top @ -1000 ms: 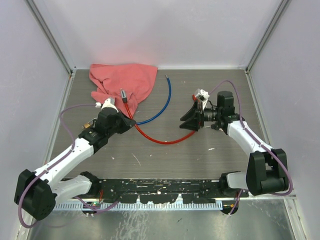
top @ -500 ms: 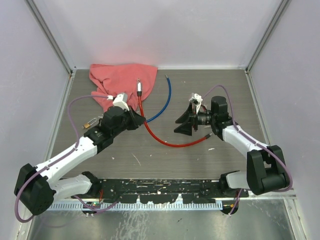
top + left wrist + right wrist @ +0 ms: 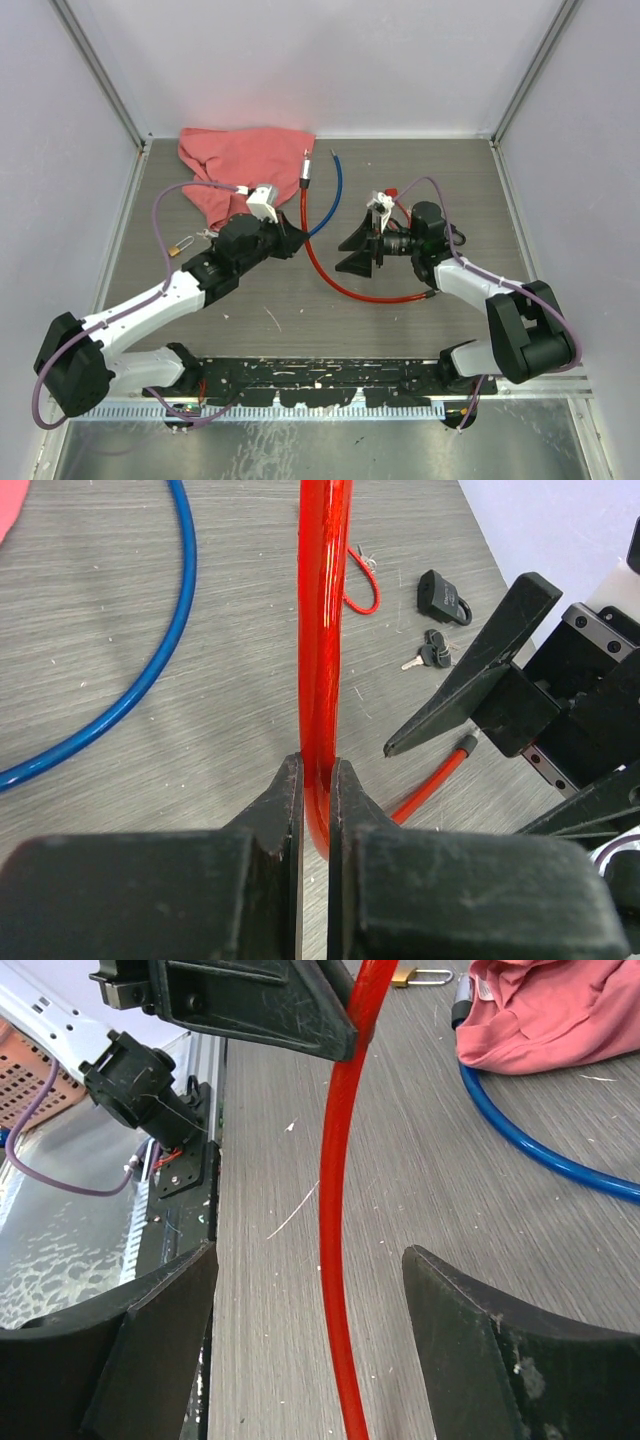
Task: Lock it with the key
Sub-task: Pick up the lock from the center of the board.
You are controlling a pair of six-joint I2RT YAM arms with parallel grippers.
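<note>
**Left gripper clamped on the red cable, lock and keys lying loose**

We had the grey table (image 3: 250, 320) under both arms, with the pink cloth (image 3: 235, 160) bunched up off to the left side of the left gripper (image 3: 315, 770). The red cable (image 3: 322, 630) ran straight out ahead of that gripper, whose fingers were pinching it tight. The blue cable (image 3: 150, 670) curved away on its left, apart from the red one.

The right gripper (image 3: 347, 256) faced the left one with its fingers spread wide. The red cable passed between them without touching either.

The black padlock (image 3: 443, 595) lay on the table ahead and to the right of the left gripper, past the right gripper's fingertip. The keys (image 3: 428, 654) were just beside it. A small brass padlock (image 3: 183, 245) sat behind the left gripper, next to its arm.
</note>
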